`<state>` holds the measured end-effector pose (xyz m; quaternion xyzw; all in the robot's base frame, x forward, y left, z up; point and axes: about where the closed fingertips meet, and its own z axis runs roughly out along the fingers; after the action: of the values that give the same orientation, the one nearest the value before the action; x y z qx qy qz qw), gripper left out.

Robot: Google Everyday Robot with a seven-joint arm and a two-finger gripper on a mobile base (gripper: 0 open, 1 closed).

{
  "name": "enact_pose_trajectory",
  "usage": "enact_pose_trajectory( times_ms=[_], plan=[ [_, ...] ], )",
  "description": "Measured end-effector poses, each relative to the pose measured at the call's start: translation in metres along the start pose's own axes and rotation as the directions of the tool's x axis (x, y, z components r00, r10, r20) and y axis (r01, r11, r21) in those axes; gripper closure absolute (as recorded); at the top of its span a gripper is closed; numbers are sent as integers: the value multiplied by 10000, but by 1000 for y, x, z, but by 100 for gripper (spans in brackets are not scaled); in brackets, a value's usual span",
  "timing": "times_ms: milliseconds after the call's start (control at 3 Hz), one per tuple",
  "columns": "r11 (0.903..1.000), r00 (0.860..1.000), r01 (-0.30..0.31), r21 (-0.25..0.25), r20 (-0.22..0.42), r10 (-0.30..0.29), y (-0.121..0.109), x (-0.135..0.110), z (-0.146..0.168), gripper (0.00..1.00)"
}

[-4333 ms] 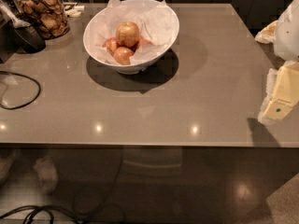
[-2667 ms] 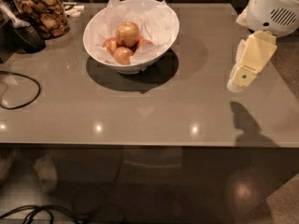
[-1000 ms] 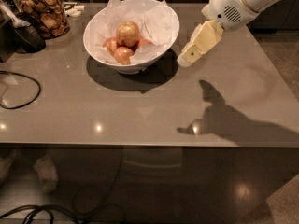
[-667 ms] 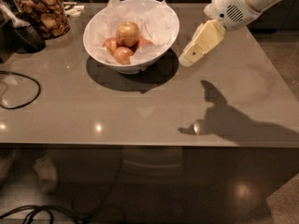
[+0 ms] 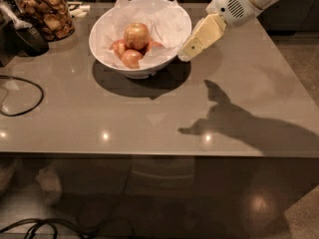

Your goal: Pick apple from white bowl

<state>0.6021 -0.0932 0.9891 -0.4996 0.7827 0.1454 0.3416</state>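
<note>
The golden-yellow apple (image 5: 137,35) sits on top of smaller, redder apples (image 5: 131,58) in the white bowl (image 5: 130,71), which is lined with crumpled white paper and stands at the back middle of the grey table. My gripper (image 5: 187,55) reaches in from the upper right. Its cream tip hangs just beside the bowl's right rim, right of the apple and apart from it. It holds nothing.
A glass jar of brown snacks (image 5: 44,11) stands at the back left beside a dark object (image 5: 27,34). A black cable (image 5: 20,96) loops on the table's left side. The arm's shadow (image 5: 239,126) falls on the right part of the table (image 5: 149,128).
The arm has swung in from the right edge of the table to the bowl's right rim. The apples and bowl have not moved.
</note>
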Motion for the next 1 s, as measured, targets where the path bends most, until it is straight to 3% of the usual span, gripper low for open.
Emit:
enact_pose_trajectory(
  times_ms=[333, 1000],
  plan=[
    [9962, 9998, -24, -873, 198, 41, -17, -35, 35, 0],
    [9983, 9994, -246, -535, 247, 260, -14, -35, 37, 0]
  ],
)
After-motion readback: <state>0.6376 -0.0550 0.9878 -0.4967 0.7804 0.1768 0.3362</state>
